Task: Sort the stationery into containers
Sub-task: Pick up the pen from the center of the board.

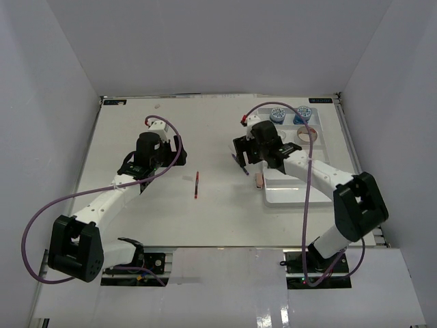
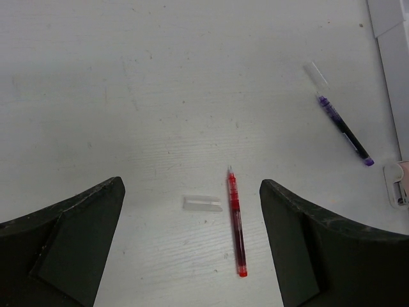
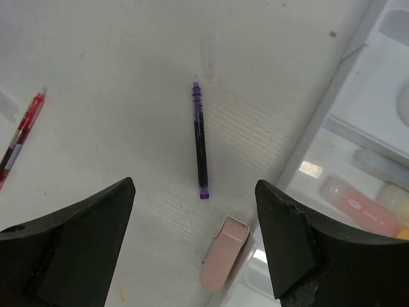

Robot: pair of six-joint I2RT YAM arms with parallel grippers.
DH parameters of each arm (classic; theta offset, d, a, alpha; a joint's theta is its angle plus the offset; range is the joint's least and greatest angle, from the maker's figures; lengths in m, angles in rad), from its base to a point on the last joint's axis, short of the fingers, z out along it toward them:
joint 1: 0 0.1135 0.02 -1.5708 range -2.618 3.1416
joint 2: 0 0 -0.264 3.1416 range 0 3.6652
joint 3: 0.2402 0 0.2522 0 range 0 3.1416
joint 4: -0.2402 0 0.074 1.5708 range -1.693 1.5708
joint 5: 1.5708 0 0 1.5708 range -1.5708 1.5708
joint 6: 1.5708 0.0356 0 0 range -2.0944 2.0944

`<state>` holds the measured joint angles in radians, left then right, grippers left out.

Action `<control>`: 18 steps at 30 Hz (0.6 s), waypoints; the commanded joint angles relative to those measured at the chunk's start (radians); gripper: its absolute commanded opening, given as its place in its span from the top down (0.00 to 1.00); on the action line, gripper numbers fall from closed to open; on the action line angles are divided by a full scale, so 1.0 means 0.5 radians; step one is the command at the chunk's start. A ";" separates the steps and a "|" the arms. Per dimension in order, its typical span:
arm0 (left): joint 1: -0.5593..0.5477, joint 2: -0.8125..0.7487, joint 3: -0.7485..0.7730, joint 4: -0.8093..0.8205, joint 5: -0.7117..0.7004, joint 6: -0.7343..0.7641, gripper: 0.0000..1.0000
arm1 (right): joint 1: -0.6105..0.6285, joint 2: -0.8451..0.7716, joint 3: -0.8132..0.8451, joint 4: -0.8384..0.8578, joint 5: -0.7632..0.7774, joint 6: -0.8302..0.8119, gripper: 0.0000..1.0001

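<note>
Left gripper gapes empty above a slim red pen, lower centre, near-vertical, nib up-frame. Right gripper gapes empty over a purple-and-black pen, mid-frame, upright, nib up. A pink eraser lies beside the white tray.

Robot lab test cell: plain white desk boxed in by bare pale walls on three sides. Left arm and right arm are bolted to a metal rail at the near edge, purple cables loop loose, and a red pen and white tray are laid out as props.
</note>
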<state>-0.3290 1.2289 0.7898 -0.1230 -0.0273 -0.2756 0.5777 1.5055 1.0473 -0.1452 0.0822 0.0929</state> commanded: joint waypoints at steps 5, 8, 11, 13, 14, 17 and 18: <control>0.011 -0.013 0.043 -0.012 -0.025 -0.010 0.02 | 0.053 0.403 0.231 -0.173 -0.106 -0.134 0.27; 0.011 -0.013 0.046 -0.012 -0.016 -0.007 0.02 | 0.053 0.511 0.252 -0.191 -0.121 -0.137 0.34; 0.008 -0.013 0.046 -0.009 -0.007 -0.007 0.02 | 0.053 0.594 0.261 -0.201 -0.128 -0.152 0.39; 0.011 -0.010 0.049 -0.012 -0.001 -0.007 0.02 | 0.056 0.627 0.268 -0.207 -0.131 -0.164 0.44; 0.011 -0.007 0.049 -0.012 0.002 -0.007 0.02 | 0.053 0.655 0.268 -0.207 -0.128 -0.170 0.45; 0.011 -0.007 0.049 -0.012 0.005 -0.007 0.02 | 0.056 0.698 0.271 -0.210 -0.112 -0.177 0.51; 0.011 -0.007 0.049 -0.012 0.005 -0.007 0.02 | 0.062 0.704 0.268 -0.216 -0.106 -0.177 0.52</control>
<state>-0.3290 1.2289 0.7898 -0.1280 -0.0269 -0.2756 0.6044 1.8435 1.1450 -0.2409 0.0269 0.0185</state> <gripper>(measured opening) 0.979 0.488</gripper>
